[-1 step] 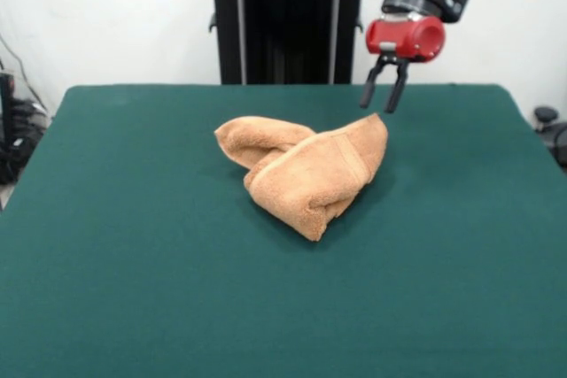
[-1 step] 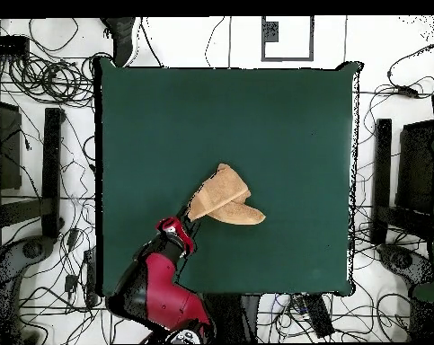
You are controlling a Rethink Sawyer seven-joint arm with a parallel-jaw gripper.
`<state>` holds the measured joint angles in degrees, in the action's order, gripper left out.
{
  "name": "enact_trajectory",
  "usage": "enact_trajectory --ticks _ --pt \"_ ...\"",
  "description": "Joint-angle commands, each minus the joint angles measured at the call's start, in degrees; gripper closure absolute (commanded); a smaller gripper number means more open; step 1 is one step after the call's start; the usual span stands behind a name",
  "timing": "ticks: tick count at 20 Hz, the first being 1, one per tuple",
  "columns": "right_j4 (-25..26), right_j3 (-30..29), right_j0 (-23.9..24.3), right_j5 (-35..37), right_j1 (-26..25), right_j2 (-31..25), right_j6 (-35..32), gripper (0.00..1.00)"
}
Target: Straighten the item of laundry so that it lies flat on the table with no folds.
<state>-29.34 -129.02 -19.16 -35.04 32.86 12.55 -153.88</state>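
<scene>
The towel [image 1: 306, 168] sat bunched up near the middle of the green table [image 1: 133, 289], nowhere near flat. It was folded over on itself, one rolled lobe sticking out to the left in the front view and a thicker doubled flap lying across it, running down to a point toward the camera. You could make out the hem band along the edge of that upper flap. From overhead the towel [image 2: 225, 198] looked like a rough wedge, with one tip pointing at the arm.

The red arm [image 2: 162, 292] reached in over the table, and the claw [image 1: 383, 100] hung just above the towel's upper right corner, its two dark fingers [image 1: 396, 95] spread a little apart with nothing between them. It was close to the cloth but not touching it.
</scene>
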Motion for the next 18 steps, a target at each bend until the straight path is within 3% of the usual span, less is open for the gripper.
enact_trajectory --ticks 1,9,18 --pt "-2.3 3.45 -0.43 -0.95 -3.91 -5.71 -12.26 0.0" --pt "-4.54 5.53 -2.36 -0.41 -5.97 -5.53 -10.15 0.0" --pt "0.44 4.93 0.84 -0.16 -4.27 -7.02 -11.85 0.0"
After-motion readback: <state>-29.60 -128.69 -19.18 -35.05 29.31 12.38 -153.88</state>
